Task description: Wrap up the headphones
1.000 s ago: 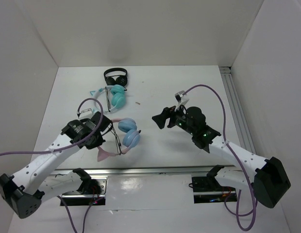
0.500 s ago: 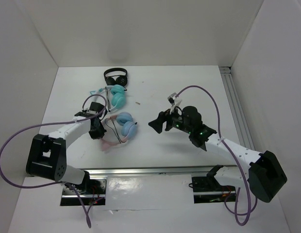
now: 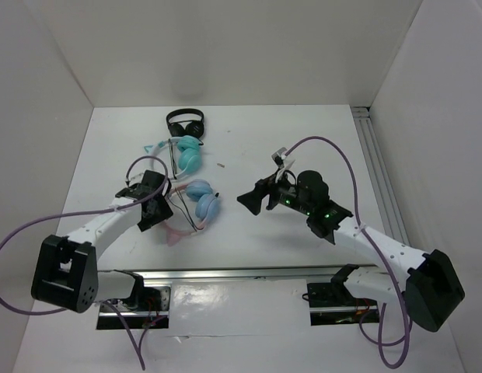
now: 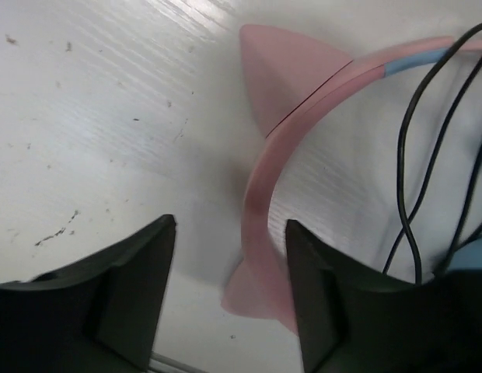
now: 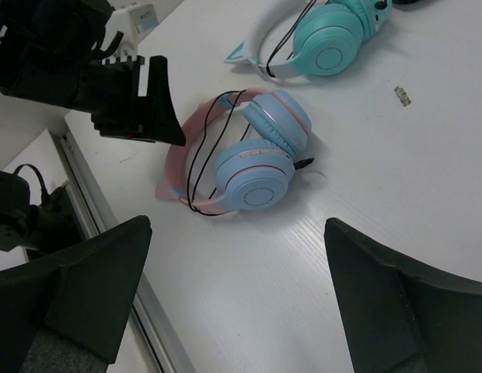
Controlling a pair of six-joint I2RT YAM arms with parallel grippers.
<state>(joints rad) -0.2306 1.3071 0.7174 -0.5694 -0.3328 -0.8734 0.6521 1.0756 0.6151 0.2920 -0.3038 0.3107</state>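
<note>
The headphones [image 3: 204,203] lie on the white table with their light blue cups stacked and the thin black cable [image 4: 408,167] looped over the pink headband [image 4: 260,194]. My left gripper [image 3: 151,208] is open, with its jaws on either side of the headband near a pink cat ear [image 4: 253,291]; the band runs close along the right finger. In the left wrist view the left gripper [image 4: 229,227] holds nothing. My right gripper [image 3: 253,200] hovers wide open to the right of the cups. In the right wrist view the headphones [image 5: 260,167] sit beyond the right gripper [image 5: 239,225].
A white-band teal-cup cat-ear pair [image 3: 184,153] lies just behind the headphones, and a small black pair [image 3: 185,121] is farther back. A metal rail [image 3: 225,273] runs along the near table edge, another rail [image 3: 377,171] along the right. White walls enclose the table.
The left gripper has opened and let go of the pink headband, after shifting the headphones up and left. The right gripper has opened wider and moved slightly left.
</note>
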